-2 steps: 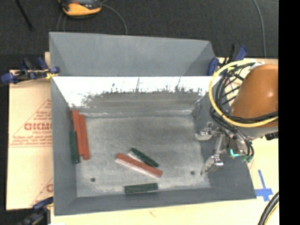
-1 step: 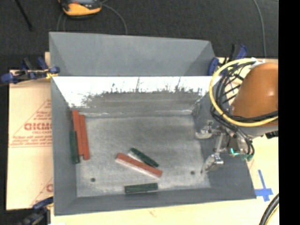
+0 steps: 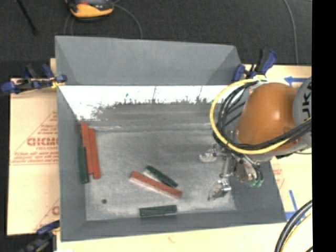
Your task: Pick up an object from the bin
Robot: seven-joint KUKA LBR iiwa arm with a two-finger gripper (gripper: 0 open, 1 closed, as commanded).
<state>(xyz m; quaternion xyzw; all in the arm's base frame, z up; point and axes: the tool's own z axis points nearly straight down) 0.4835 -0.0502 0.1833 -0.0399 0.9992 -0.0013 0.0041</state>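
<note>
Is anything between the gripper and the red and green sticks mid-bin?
Nothing visible. Only bare bin floor lies between the gripper and the red stick and green stick beside it; another dark green stick lies nearer the front wall, aside.

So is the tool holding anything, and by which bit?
No, nothing. The tool is open over bare floor at the bin's right; the nearest red stick lies apart, leftward.

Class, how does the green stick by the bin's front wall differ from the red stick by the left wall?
The green stick is dark green; the red stick is reddish-brown. The green stick lies along the front wall; the red stick runs along the left wall, roughly square to it. The red stick looks longer than the green stick. Both are thin and straight.
</note>
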